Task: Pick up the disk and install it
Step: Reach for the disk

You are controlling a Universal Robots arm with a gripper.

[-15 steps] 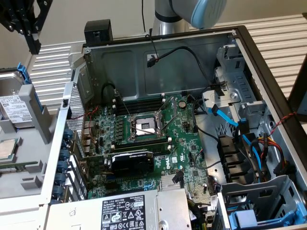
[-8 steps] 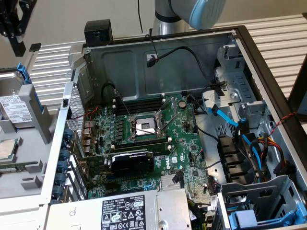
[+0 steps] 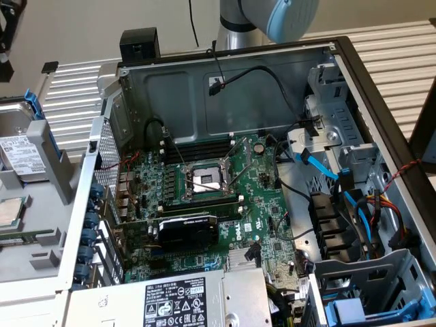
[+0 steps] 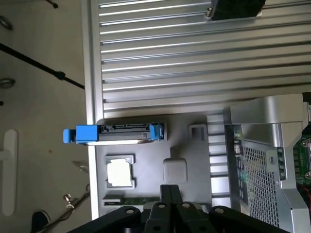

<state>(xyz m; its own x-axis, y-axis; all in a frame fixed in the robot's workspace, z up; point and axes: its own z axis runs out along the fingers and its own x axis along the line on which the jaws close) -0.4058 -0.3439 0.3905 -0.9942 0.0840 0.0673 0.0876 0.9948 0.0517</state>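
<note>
The open computer case takes up most of the ribbed tabletop, with its motherboard exposed and cables crossing the drive bays on the exterior view's right. The arm rises behind the case's rear wall.

A grey holder sits just beside the case, at the tabletop's edge. The strip of tabletop beyond it has a black box on it.

The disk stands on edge in a slot along the holder's edge. It is silver, with a white label, and is framed by a blue carrier whose tab overhangs the tabletop's edge. The exterior view cuts the disk off on the left.

A square processor chip lies near the disk in its own recess.

The gripper hovers over the holder with its fingers closed together on nothing, apart from the disk.
</note>
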